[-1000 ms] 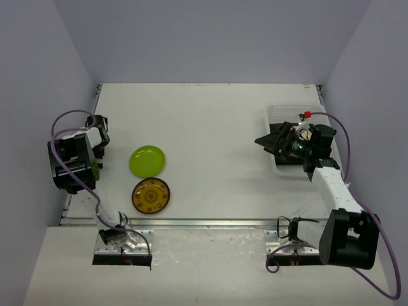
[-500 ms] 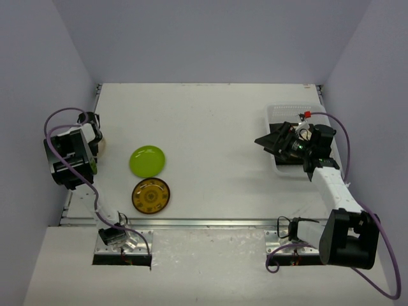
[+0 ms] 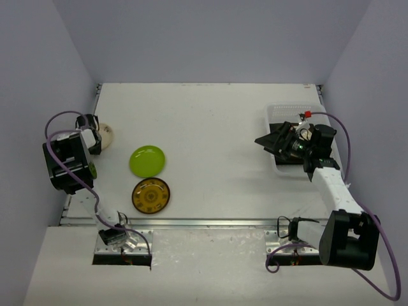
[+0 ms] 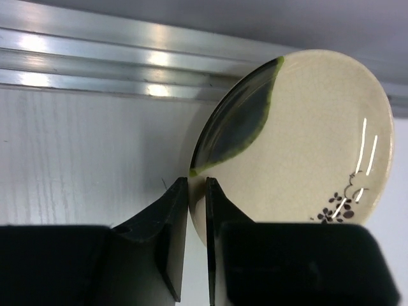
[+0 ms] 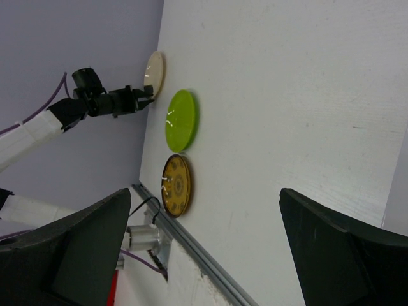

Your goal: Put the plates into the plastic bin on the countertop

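While the right fingers (image 3: 266, 141) have stayed spread wide above the bin (image 3: 280, 109) at three o'clock, the left fingers (image 4: 197, 185) have been drawn from wide to narrow within the last second. They are now pinched on the rim of the cream plate (image 4: 299, 146), which is at nine o'clock of the tabletop (image 3: 210, 121), close against the rail (image 4: 95, 57). A grasp is thereby judged to be made, so that this plate can next be lifted and carried across to the bin; whether it has yet been raised cannot be told. Two more plates are left flat near eight o'clock, the green plate (image 3: 148, 160) and, just nearer the arms, the amber plate (image 3: 151, 195), both untouched. What the bin already holds is largely hidden by the right arm. No brand, label or writing can be read; only a dark flower sprig and a green-edged dark patch are seen on the cream plate.
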Robot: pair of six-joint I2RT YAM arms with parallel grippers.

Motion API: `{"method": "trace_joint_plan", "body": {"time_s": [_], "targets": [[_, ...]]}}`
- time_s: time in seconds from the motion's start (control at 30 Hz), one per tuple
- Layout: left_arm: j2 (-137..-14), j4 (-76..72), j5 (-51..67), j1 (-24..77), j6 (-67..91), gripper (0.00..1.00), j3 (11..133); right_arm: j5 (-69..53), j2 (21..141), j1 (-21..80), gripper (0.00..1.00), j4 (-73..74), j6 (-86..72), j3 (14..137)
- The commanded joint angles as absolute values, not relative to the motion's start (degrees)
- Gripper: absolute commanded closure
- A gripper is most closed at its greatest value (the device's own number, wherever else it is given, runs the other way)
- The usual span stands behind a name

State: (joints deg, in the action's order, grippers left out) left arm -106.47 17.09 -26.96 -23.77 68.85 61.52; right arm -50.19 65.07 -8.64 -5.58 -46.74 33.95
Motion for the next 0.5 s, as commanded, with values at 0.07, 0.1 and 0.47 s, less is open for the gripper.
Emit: {"method": "trace_joint_plan", "body": {"time_s": [0.07, 0.1, 0.47], "targets": [[-90.84, -5.13, -12.53, -23.58, 59.01, 1.00, 45.59, -52.43, 63.50, -8.90, 0.01, -9.01, -47.63, 34.37], [-88.32, -8.05, -10.94, -23.40, 58.36, 1.00, 43.75, -53.01, 63.62, -8.96, 0.01, -10.05, -48.33, 34.13], [-77.23, -20.27, 6.56, -18.37, 54.24, 1.00, 36.94, -64.25, 69.11, -7.44, 0.01, -31.53, -60.62, 31.30]]}}
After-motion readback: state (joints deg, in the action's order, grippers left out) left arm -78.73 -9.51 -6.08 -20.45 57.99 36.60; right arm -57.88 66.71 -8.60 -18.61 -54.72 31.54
